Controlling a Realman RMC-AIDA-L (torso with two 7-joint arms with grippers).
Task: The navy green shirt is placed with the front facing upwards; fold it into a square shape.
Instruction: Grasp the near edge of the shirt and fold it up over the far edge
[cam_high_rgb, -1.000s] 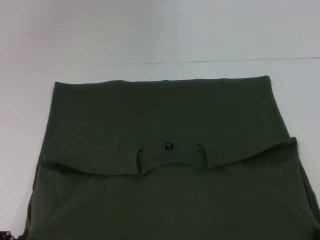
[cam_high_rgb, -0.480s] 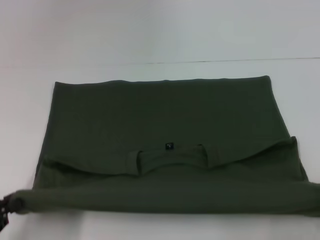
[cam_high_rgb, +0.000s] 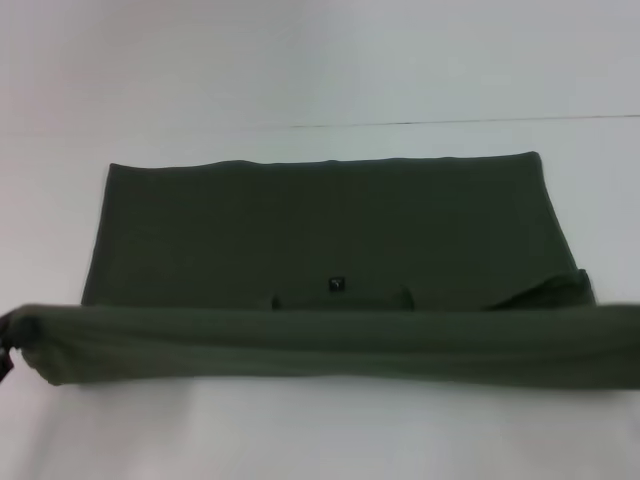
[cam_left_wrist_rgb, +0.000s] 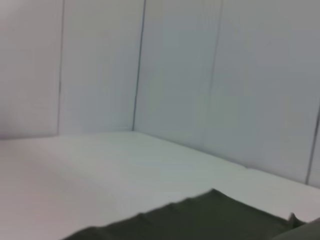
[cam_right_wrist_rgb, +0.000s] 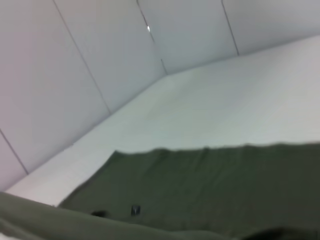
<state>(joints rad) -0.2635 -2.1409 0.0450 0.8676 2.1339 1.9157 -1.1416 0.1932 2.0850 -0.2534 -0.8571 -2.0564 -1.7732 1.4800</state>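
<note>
Navy green shirt (cam_high_rgb: 320, 240) spread on white desk (cam_high_rgb: 320, 440), near edge lifted as a band, left end effector (cam_high_rgb: 6, 350) at 9 o'clock gripping its corner, right end effector out of sight.

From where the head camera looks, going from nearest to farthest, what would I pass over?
Bare white table → lifted fold of the navy green shirt → small collar label → flat shirt panel → shirt's far edge → back wall.
</note>
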